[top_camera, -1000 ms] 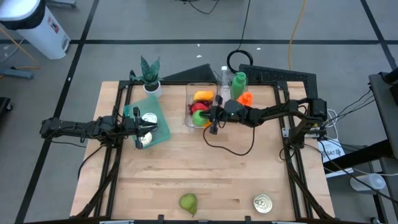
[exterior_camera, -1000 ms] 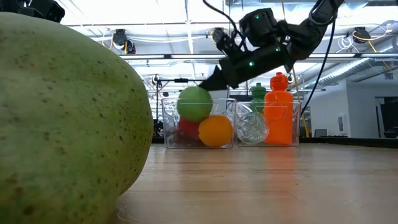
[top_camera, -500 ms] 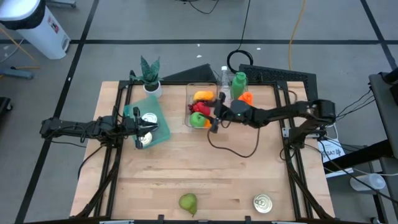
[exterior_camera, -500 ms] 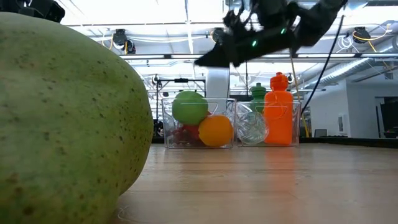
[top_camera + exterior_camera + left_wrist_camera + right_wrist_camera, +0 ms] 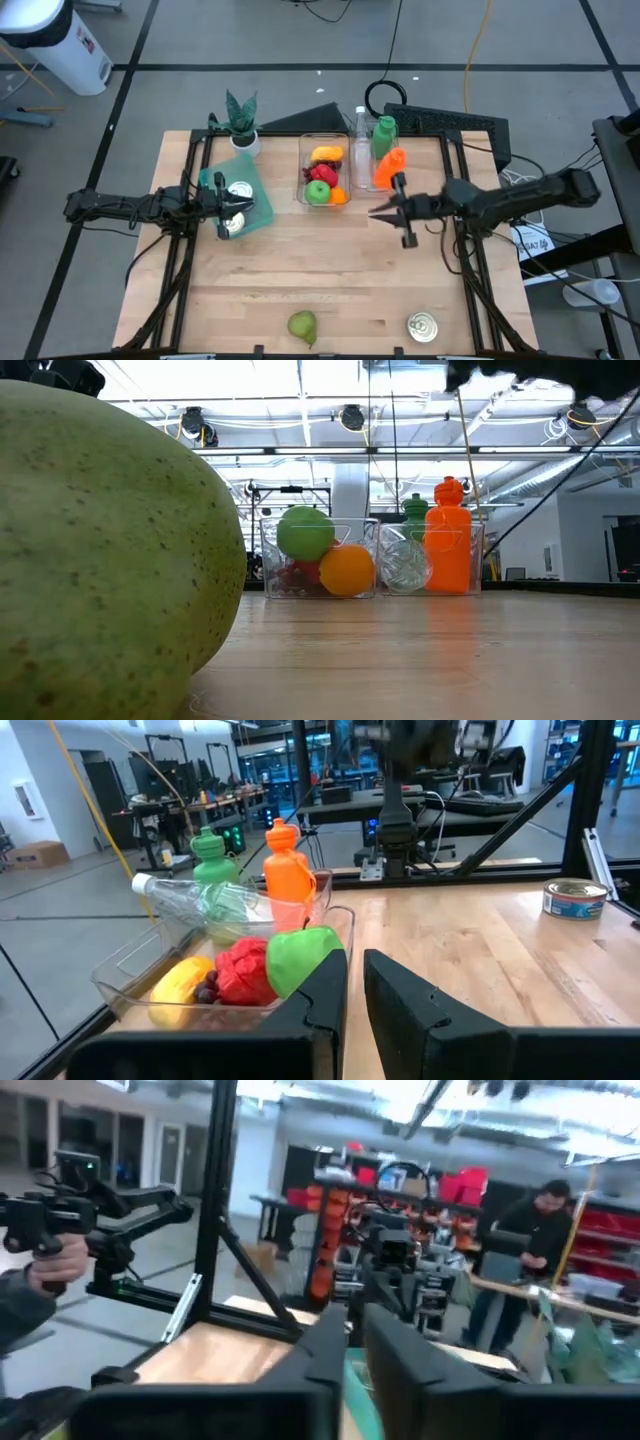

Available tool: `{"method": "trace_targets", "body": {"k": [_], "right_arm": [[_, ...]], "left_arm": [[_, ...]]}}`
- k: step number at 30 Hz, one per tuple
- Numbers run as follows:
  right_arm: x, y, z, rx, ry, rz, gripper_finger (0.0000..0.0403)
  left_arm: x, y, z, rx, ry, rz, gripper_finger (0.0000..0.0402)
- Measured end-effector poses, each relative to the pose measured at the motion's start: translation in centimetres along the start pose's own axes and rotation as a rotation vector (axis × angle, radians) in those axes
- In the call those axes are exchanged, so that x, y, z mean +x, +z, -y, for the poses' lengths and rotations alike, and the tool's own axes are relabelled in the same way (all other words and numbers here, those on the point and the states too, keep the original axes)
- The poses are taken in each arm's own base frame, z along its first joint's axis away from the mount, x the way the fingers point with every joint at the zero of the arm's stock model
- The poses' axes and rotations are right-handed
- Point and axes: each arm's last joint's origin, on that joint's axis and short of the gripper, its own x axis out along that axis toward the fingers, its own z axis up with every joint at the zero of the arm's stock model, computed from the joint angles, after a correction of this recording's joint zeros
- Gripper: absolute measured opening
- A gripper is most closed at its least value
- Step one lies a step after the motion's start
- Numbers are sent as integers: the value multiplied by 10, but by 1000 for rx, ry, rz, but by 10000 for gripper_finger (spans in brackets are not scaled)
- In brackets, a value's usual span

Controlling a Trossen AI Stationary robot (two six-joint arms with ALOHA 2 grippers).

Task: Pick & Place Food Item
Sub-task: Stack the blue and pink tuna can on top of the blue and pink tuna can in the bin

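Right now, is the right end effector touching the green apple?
Apart. The high view shows the right end effector over bare wood, well clear of the bin where the green apple sits.

A light wooden table (image 5: 300, 270) is carrying a clear plastic bin (image 5: 322, 144) of fruit at its far middle, with a clear bottle (image 5: 361, 135), green bottle (image 5: 384, 130) and orange bottle (image 5: 385, 168) beside it. A potted plant (image 5: 241, 120) and a teal tray (image 5: 250, 195) are sitting on the left. A green pear (image 5: 302, 325) and a silver tin can (image 5: 422, 326) are resting near the front edge.

Robotics lab: ceiling trusses (image 5: 300, 452), workbenches (image 5: 220, 800).
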Motion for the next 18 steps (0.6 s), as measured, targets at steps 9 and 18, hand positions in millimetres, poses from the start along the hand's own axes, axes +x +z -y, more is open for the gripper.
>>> {"method": "trace_targets", "body": {"k": [9, 18], "right_arm": [[-46, -48, -17, 54, -53, 112, 7], [-57, -62, -10, 24, -207, 51, 6]], "left_arm": [[0, 0, 0, -24, -1, -3, 49], [0, 0, 0, -11, 0, -2, 49]]}}
